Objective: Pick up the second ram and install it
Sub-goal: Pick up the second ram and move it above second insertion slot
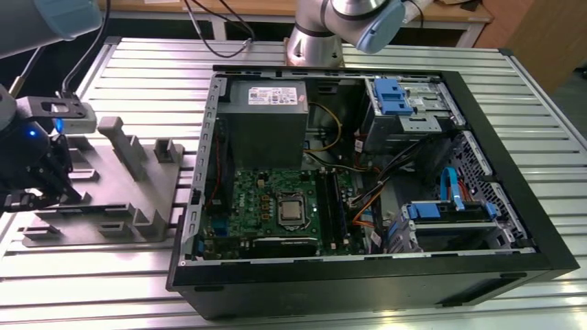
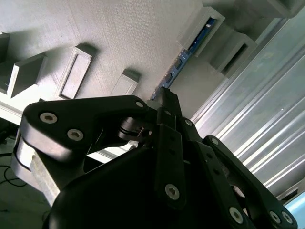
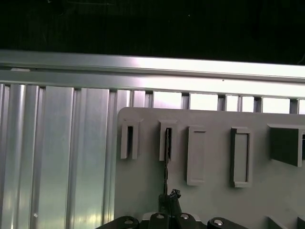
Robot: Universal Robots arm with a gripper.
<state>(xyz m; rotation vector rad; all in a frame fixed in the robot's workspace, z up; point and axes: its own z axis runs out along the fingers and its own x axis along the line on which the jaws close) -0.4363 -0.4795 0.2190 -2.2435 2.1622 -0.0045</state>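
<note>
A slatted aluminium table point(image 1: 137, 62) is shown bearing an open black computer case point(image 1: 527, 227), with its green motherboard point(image 1: 266, 199) exposed. A grey slotted holder point(image 1: 115, 206) is laid beside the case, at the exterior view's left. The gripper point(image 1: 41, 198) is positioned over the holder. In both wrist views its fingers point(image 2: 167, 102) are pinched narrowly on the second ram point(image 2: 187, 47) point(image 3: 167, 143), which is stood on edge in a holder slot.

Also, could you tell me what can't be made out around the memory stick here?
Second wrist view: the memory stick has its near end hidden behind the gripper.
First wrist view: the stick is edge-on, so its faces are unseen.
Exterior view: its left edge cuts the gripper, which covers part of the grey holder.
Exterior view: the motherboard has slots too small to judge.
</note>
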